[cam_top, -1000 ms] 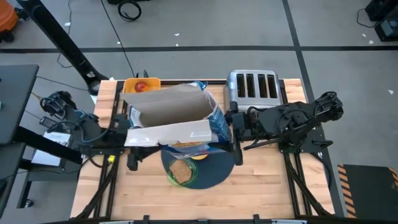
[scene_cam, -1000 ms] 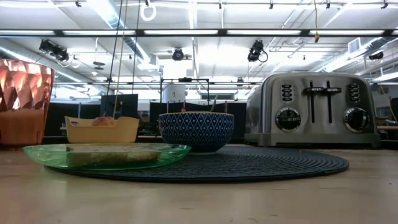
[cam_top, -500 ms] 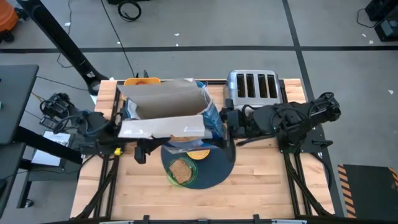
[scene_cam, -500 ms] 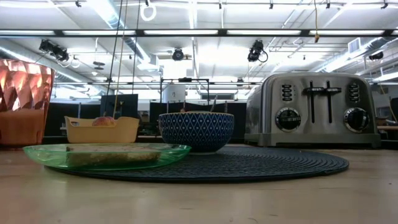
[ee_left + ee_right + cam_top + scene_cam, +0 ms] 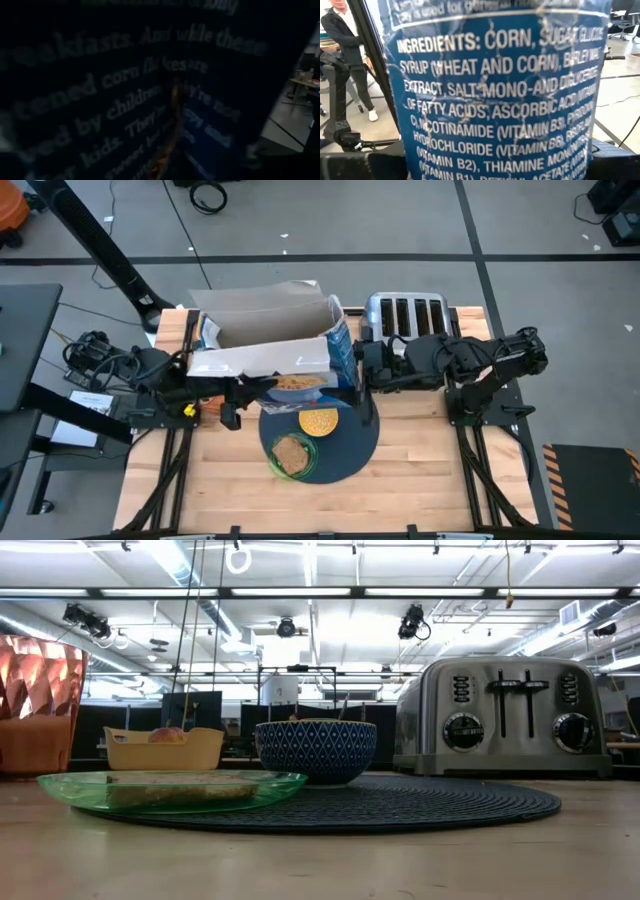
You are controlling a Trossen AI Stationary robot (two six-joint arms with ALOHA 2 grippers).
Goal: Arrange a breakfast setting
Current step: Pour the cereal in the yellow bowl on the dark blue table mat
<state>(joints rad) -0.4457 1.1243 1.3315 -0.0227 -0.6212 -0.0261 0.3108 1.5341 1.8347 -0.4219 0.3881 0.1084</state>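
Remotely, I log the following, largest first.

- Table (image 5: 420, 470): pale wood, carries everything below.
- Cereal box (image 5: 265, 345): blue, top flaps open, held in the air above the far half of the mat. Its ingredients panel fills the right wrist view.
- Right gripper (image 5: 362, 380): above the mat's far right edge, one finger on each side of the cereal box and clamped on it.
- Left gripper (image 5: 232, 392): above the mat's far left edge, hard against the cereal box. I cannot tell whether it grips.
- Toaster (image 5: 405, 317): silver, four slots, off the mat, just beyond its far right edge.
- Mat (image 5: 350, 445): round, dark blue-grey, near the table's middle.
- Tray (image 5: 165, 752): orange-yellow, off the mat on its far left side.
- Plate (image 5: 270, 780): green, overlapping the mat's near left edge.
- Tumbler (image 5: 35, 705): orange, faceted, upright, off the mat to its left.
- Bowl (image 5: 315, 750): blue-patterned outside, yellow inside, on the mat near its centre.
- Toast (image 5: 290, 455): lies flat on the plate.
- Apple (image 5: 167, 734): red, in the tray.
- Person (image 5: 340, 35): dark jacket, standing in the room well beyond the mat.
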